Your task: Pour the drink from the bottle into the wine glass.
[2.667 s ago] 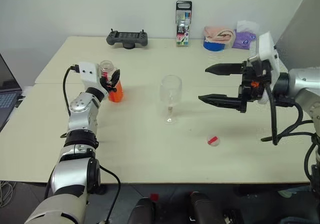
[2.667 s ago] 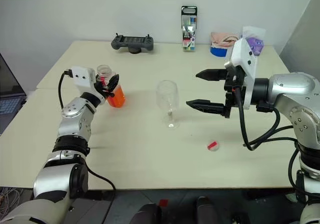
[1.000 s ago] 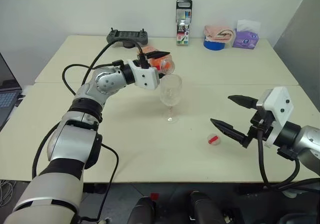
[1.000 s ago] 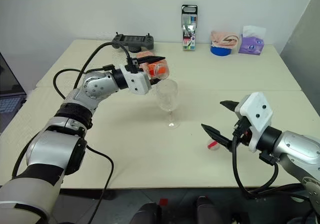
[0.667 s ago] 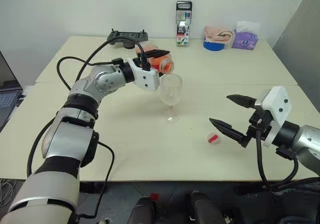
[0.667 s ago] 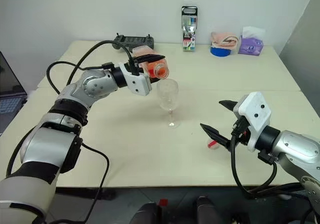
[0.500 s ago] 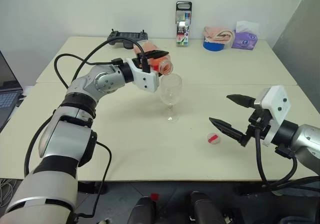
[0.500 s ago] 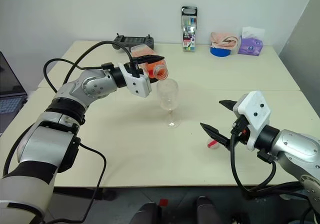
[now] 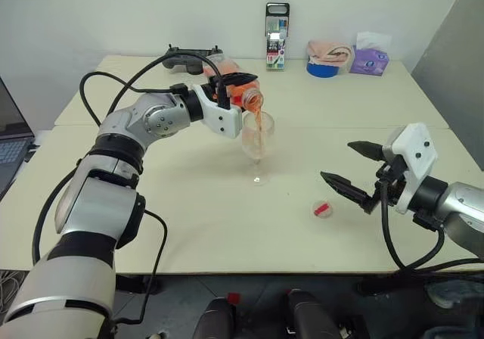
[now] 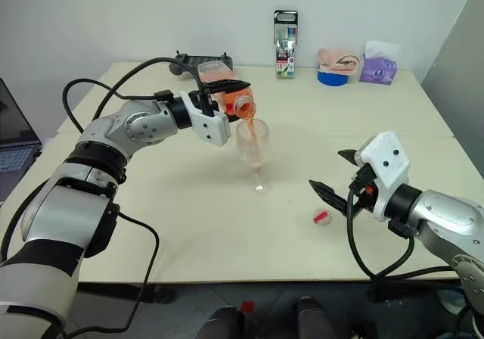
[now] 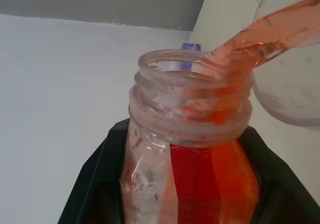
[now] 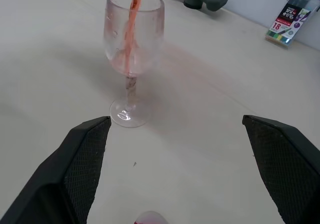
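Note:
My left gripper (image 9: 245, 88) is shut on the small clear bottle (image 9: 240, 97), which lies tipped with its open mouth (image 11: 192, 81) just above the rim of the wine glass (image 9: 257, 138). A thin stream of orange-red drink (image 9: 259, 124) runs from the mouth into the bowl, and a little liquid collects at the bottom (image 12: 127, 66). The glass stands upright mid-table. My right gripper (image 9: 338, 161) hovers open to the right of the glass, its fingers (image 12: 85, 154) spread wide with nothing between them.
The red-and-white cap (image 9: 323, 209) lies on the table below my right gripper. Along the far edge sit a black controller (image 9: 189, 54), a marker case (image 9: 277, 26), a blue tape roll (image 9: 322, 68), a pink cloth (image 9: 330, 50) and a purple tissue pack (image 9: 369, 59).
My left wrist has rolled and tipped the bottle further over the glass, and the drink now flows out. The right gripper stays open in about the same place.

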Controlling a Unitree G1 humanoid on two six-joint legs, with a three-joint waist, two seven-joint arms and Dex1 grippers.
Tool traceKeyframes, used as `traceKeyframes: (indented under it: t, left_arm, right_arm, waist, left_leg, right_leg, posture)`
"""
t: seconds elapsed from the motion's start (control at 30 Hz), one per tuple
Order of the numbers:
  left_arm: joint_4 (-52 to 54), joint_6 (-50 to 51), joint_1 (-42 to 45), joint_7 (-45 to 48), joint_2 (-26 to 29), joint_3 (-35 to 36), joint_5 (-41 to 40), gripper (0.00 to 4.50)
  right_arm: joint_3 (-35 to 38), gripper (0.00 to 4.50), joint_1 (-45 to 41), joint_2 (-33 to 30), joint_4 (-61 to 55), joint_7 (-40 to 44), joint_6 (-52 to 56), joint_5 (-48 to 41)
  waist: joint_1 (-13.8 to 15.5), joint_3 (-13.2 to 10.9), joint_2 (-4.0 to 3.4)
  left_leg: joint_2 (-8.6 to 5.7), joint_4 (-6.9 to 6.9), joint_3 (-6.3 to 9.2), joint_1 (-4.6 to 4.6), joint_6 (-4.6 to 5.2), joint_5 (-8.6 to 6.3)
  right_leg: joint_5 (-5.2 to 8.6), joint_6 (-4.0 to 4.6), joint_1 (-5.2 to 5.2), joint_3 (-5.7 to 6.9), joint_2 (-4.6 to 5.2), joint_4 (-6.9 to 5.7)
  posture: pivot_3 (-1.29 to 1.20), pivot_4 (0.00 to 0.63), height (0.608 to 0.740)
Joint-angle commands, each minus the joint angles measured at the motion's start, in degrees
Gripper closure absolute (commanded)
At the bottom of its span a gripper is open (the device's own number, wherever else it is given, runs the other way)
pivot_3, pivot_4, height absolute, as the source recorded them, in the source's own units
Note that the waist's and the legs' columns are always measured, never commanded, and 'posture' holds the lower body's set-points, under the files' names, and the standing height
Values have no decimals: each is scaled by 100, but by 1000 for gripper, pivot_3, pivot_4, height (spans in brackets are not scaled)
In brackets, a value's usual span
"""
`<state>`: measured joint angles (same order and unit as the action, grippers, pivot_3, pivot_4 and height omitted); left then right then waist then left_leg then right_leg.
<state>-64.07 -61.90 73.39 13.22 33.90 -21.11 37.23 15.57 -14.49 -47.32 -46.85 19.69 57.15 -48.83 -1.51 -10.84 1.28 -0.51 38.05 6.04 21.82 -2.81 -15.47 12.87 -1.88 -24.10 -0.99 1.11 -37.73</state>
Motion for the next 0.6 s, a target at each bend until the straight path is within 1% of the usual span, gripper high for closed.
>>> traceKeyframes:
  t: [0.03, 0.3, 0.6]
  left_arm:
    - [12, -25, 269, -142, 146, -13, -3, 2365]
    - [5, -86, 256, -397, 226, -50, 56, 2365]
    - [-25, -84, 307, -645, 267, -188, 278, 2365]
  right_arm:
    - [31, 0, -121, -33, -68, -60, 29, -90]
    - [56, 0, -190, -73, -9, -89, 163, -181]
    - [-23, 0, -488, -65, 30, -109, 202, -570]
  waist:
    - [-1, 0, 0]
    - [-1, 0, 0]
    - [-2, 0, 0]
  left_leg:
    - [0, 0, 0, 0, 0, 0]
    - [0, 0, 0, 0, 0, 0]
    - [0, 0, 0, 0, 0, 0]
  right_leg:
    - [0, 0, 0, 0, 0, 0]
    - [0, 0, 0, -1, 0, -1]
    - [0, 0, -1, 0, 0, -4]
  posture:
    - [0, 150, 740]
    - [0, 150, 740]
    - [0, 150, 740]
